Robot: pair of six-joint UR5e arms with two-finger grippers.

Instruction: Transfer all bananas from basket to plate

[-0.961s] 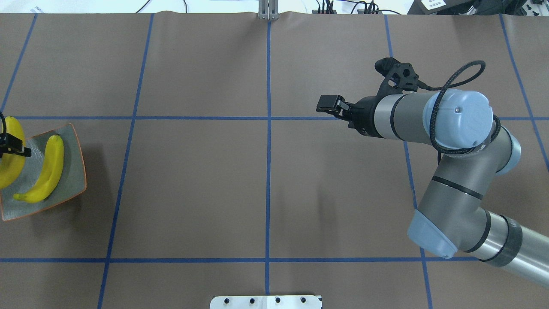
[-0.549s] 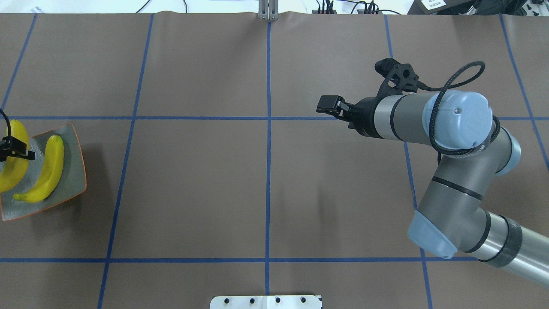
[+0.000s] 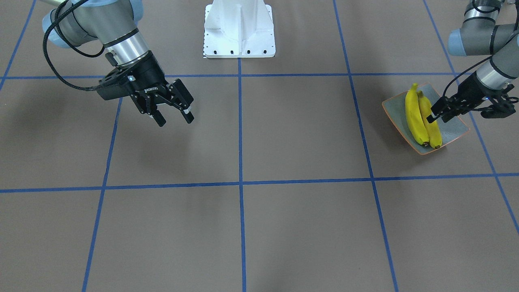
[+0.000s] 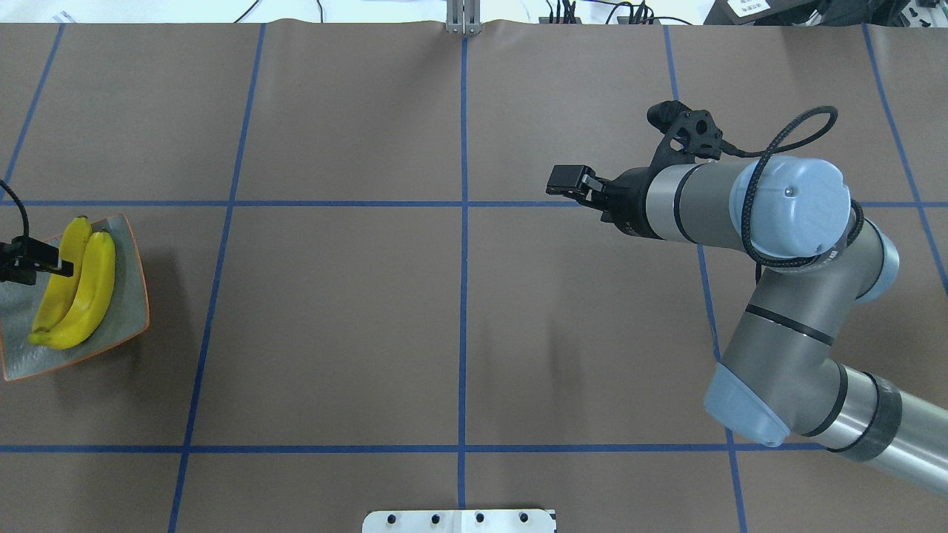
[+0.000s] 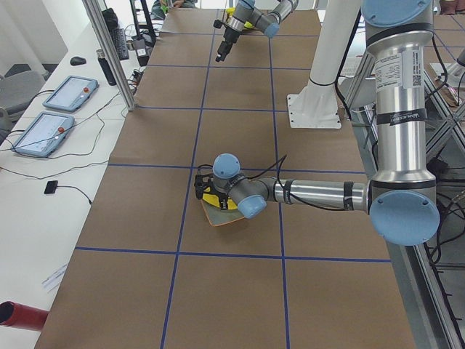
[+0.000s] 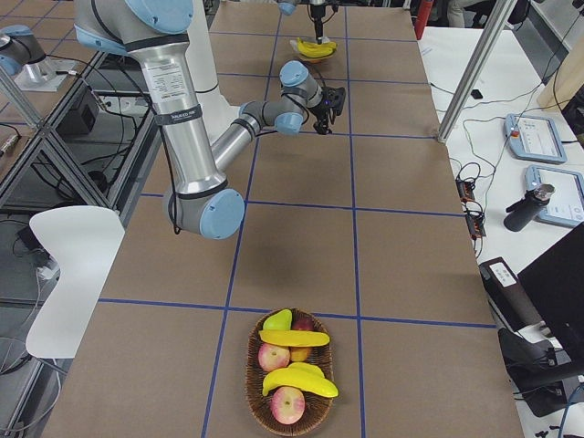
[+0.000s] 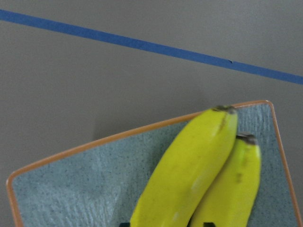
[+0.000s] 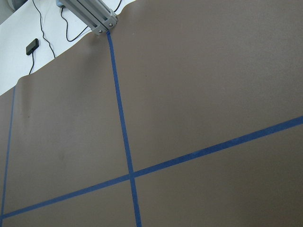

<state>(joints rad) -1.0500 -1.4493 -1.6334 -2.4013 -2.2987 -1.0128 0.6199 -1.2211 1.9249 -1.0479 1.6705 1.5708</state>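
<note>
Two yellow bananas lie side by side on the grey-green plate at the table's left edge. My left gripper reaches in from the left, its fingers are opening on both sides of the outer banana, which rests against the other banana. In the front view the gripper straddles that banana on the plate. The left wrist view shows the released banana on the plate. My right gripper is open and empty above the table, also in the overhead view. Two more bananas lie in the wicker basket.
The basket also holds apples and a green fruit. It shows only in the exterior right view, at the table's right end. The white robot base stands at the table's near edge. Blue tape lines cross the brown table cover.
My left gripper has moved right with its banana, which now lies on the plate against the other banana. The right arm has not moved.
</note>
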